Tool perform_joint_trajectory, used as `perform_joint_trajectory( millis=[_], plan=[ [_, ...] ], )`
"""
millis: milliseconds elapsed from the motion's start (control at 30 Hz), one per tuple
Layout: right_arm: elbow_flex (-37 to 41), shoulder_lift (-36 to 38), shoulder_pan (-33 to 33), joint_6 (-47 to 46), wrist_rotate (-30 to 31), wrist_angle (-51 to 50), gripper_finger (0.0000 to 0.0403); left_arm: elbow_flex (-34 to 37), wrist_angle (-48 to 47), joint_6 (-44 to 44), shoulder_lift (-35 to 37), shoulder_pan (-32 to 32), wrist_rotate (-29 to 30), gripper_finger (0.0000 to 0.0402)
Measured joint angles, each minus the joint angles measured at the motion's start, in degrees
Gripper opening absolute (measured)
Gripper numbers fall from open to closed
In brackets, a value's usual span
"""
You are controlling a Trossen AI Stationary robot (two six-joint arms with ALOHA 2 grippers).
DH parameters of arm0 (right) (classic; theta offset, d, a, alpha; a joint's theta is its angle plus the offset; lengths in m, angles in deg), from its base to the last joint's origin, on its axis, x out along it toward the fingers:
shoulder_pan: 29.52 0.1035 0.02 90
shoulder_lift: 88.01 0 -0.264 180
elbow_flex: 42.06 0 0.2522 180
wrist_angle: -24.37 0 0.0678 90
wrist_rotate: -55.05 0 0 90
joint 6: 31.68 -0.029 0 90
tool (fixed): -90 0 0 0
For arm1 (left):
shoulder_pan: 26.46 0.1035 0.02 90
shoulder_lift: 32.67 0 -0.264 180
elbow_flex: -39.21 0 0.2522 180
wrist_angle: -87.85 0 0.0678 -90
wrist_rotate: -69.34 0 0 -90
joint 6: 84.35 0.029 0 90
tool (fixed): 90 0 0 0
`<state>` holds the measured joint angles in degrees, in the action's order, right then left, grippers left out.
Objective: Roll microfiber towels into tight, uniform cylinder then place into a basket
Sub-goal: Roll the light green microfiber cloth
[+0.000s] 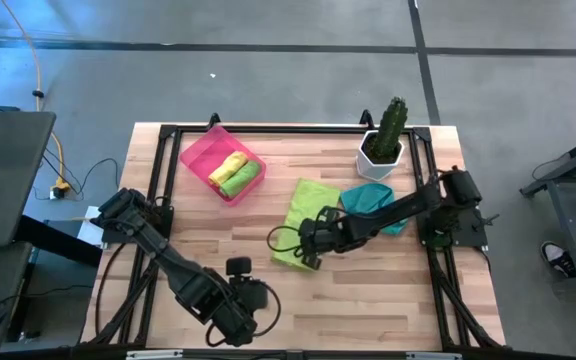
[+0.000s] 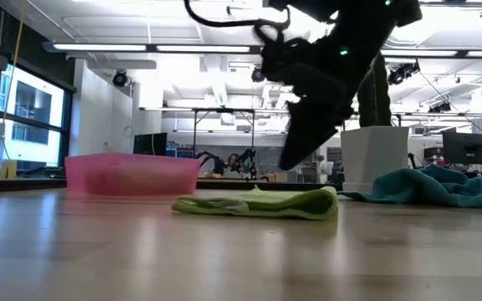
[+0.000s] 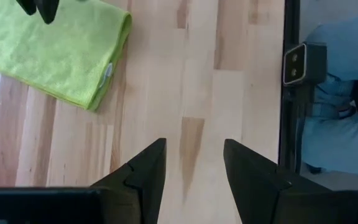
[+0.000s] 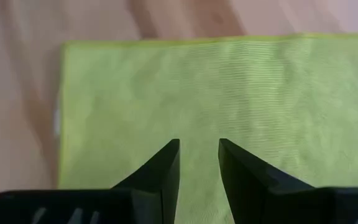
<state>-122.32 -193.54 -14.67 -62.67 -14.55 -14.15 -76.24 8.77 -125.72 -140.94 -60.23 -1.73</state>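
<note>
wooden table [image 1: 368,300]: two rolled towels [image 1: 233,172] lie in the pink basket [image 1: 196,155]. right gripper [image 1: 311,253], jaws apart, hovers over the flat green towel [image 1: 304,215]; teal towel [image 1: 373,199] waits unrolled. left gripper [image 3: 192,171] idles, jaws apart.

The basket [image 1: 206,152] sits at the table's [image 1: 368,300] far left with two rolled towels [image 1: 234,174] in it. A flat towel [image 1: 306,212] lies mid-table; a crumpled towel [image 1: 370,198] touches its right side, before the potted cactus [image 1: 384,140].
</note>
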Motion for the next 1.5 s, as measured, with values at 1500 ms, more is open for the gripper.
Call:
perform_joint_trajectory(
  millis=[1500],
  plan=[
    [-0.07,6.75,13.37,11.88,0.72,-28.5,0.0105,2.7,4.61,11.66,-0.02,3.85,3.97,0.0149]
  ],
)
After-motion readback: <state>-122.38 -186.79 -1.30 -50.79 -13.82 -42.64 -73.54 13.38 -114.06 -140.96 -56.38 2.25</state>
